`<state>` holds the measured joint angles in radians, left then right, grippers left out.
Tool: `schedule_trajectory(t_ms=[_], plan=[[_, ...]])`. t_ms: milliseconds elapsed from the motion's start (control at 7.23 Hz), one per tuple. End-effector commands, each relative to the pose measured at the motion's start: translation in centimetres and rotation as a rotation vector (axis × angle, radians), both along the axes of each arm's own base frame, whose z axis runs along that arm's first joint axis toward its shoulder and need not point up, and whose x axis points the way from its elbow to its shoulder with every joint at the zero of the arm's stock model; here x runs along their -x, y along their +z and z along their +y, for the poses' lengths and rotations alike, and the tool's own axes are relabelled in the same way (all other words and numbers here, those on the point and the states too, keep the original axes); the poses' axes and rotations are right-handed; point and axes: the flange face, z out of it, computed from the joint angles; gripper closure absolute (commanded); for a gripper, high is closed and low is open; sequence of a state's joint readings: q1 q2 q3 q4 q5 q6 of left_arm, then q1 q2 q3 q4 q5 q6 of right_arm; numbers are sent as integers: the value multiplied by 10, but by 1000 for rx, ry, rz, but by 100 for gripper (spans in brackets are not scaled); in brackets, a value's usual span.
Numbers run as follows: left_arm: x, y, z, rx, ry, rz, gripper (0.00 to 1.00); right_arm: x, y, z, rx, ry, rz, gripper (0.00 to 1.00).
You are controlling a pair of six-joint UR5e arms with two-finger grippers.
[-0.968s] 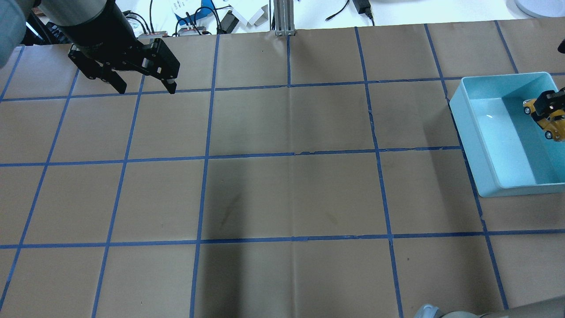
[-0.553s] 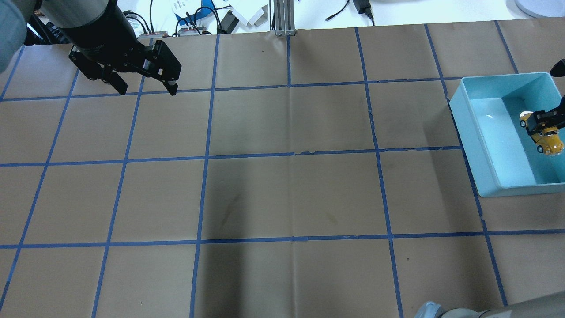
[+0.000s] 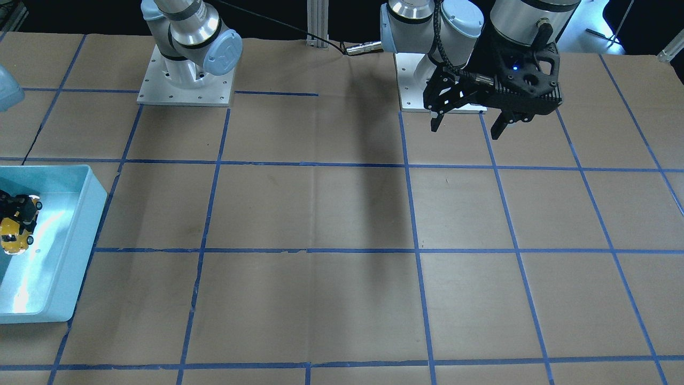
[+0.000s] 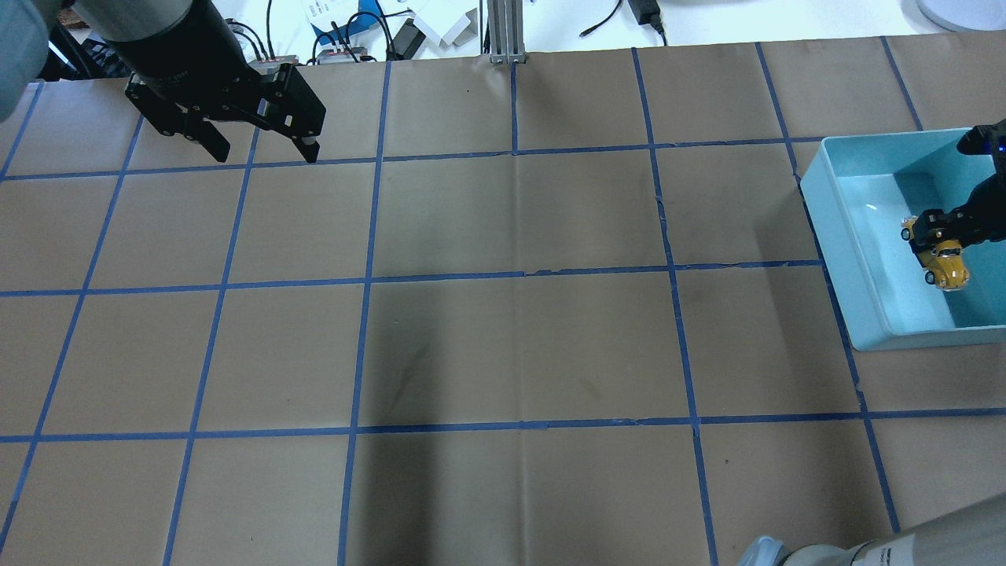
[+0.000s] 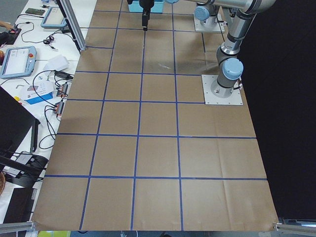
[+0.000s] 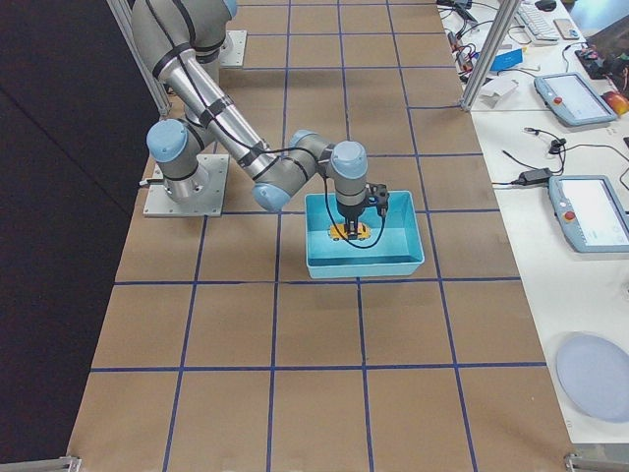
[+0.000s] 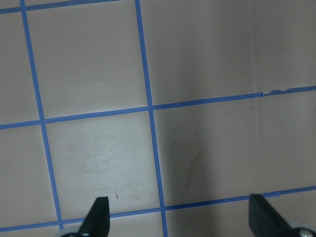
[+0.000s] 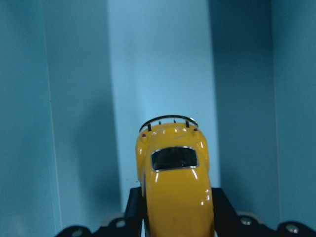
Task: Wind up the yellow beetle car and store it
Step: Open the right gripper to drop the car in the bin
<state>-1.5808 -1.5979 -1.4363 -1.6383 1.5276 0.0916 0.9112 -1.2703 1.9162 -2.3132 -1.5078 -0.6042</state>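
Observation:
The yellow beetle car (image 4: 947, 267) is small and glossy, with dark windows. My right gripper (image 4: 941, 240) is shut on its sides and holds it inside the light blue bin (image 4: 833, 228) at the table's right end. In the right wrist view the car (image 8: 175, 182) sits between the two fingers, over the bin's floor. I cannot tell whether its wheels touch the floor. It also shows in the front view (image 3: 15, 238) and the right side view (image 6: 349, 233). My left gripper (image 4: 266, 156) is open and empty above the far left of the table, far from the car.
Brown paper with a blue tape grid (image 4: 519, 275) covers the table. Cables and small boxes (image 4: 369, 31) lie beyond the far edge. A metal post (image 4: 501, 31) stands at the far middle. The two arm bases (image 3: 184, 80) stand on the robot's side.
My right gripper has carried the car lower inside the bin. My left gripper has shifted only slightly and stays open.

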Motion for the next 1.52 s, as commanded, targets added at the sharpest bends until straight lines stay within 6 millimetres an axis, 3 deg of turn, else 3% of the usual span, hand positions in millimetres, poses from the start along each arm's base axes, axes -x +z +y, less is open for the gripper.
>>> schedule_trajectory(t_ms=[0, 138, 277, 415, 691, 968, 1106, 1383], plan=[[-1, -1, 2, -3, 3, 1, 0, 1, -15, -2, -20, -70, -24, 71], [-3, -1, 0, -3, 6, 1, 0, 1, -16, -2, -22, -76, -25, 69], [-2, 2, 2, 3, 5, 3, 0, 2, -17, -2, -25, -79, -25, 42], [-2, 2, 2, 3, 6, 3, 0, 2, -16, -3, -20, -97, -29, 6], [1, -1, 1, -2, 5, 3, 0, 6, 1, -8, 2, -97, 1, 0], [1, 3, 3, 6, 2, 3, 0, 3, 69, -25, -13, -75, 2, 0], [2, 2, 3, 5, -1, 3, 0, -21, 110, -45, 2, -29, 14, 0], [4, 2, 5, 3, -9, 1, 0, -97, 163, -65, -76, -68, 22, 0]])
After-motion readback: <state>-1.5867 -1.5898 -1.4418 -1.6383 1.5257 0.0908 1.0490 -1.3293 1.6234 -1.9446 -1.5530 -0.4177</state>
